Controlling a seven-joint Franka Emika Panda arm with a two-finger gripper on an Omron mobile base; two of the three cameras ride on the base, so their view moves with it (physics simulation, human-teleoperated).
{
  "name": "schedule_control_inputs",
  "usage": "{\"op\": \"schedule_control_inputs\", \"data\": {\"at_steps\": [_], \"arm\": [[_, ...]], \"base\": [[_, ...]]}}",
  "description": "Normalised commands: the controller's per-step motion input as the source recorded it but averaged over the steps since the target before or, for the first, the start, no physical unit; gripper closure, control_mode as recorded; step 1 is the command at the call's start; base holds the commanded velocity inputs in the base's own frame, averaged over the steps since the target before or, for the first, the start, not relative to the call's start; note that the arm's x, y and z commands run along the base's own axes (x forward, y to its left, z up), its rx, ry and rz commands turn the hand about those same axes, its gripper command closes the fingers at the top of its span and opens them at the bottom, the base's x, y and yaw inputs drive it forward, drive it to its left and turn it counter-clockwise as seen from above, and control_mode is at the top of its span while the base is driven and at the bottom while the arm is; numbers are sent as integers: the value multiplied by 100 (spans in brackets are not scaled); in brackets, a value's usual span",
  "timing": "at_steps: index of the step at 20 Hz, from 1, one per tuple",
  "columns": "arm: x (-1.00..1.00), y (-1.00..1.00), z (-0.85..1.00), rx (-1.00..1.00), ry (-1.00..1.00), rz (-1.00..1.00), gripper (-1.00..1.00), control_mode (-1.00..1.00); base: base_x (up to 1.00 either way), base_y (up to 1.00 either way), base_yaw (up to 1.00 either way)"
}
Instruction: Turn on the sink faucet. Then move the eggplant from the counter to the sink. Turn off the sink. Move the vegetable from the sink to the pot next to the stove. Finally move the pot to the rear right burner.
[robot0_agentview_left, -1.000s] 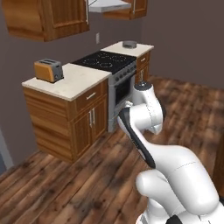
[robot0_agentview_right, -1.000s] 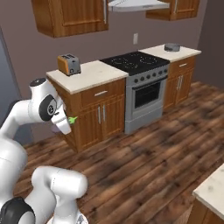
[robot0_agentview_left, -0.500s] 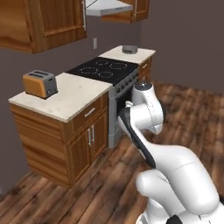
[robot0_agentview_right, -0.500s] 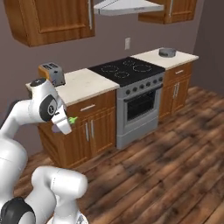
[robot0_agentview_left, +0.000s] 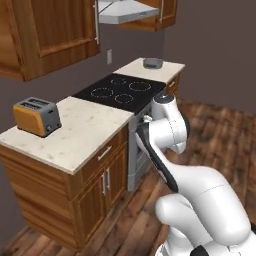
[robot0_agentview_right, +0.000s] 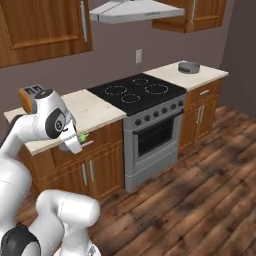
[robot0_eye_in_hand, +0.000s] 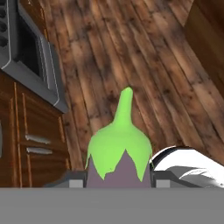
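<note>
A purple eggplant (robot0_eye_in_hand: 117, 151) with a bright green cap and stem is held in my gripper (robot0_eye_in_hand: 118, 180), which is shut on it, pointing down over the wooden floor. The right base view shows the green tip of the eggplant (robot0_agentview_right: 82, 136) poking out from the gripper (robot0_agentview_right: 75, 143), in front of the cabinet drawers left of the stove (robot0_agentview_right: 137, 92). A small grey pot (robot0_agentview_right: 189, 66) stands on the counter right of the stove (robot0_agentview_left: 120, 92), and shows as the pot (robot0_agentview_left: 152, 63) at the far end. The rear right burner (robot0_agentview_right: 141, 80) is bare.
A toaster (robot0_agentview_left: 36, 116) sits on the left counter (robot0_agentview_left: 85, 132), seen from the other side as the toaster (robot0_agentview_right: 31, 94). The oven door (robot0_agentview_right: 155, 140) and cabinet fronts face the open wooden floor (robot0_agentview_right: 200, 190). Wall cabinets and a range hood (robot0_agentview_right: 132, 10) hang above.
The whole scene has shifted in both base views: the base has driven closer to the counter and stove. The arm's pose is unchanged and the eggplant stays in the gripper.
</note>
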Motion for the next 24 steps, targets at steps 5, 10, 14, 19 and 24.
{"op": "schedule_control_inputs", "data": {"at_steps": [5, 10, 14, 19, 24], "arm": [[0, 0, 0, 0, 0, 0, 100, 100], [0, 0, 0, 0, 0, 0, 100, 100], [0, 0, 0, 0, 0, 0, 100, 100], [0, 0, 0, 0, 0, 0, 100, 100], [0, 0, 0, 0, 0, 0, 100, 100]], "base": [[100, -6, 0], [100, -21, 2], [100, -34, 7], [100, -34, 13], [98, -15, 16]]}}
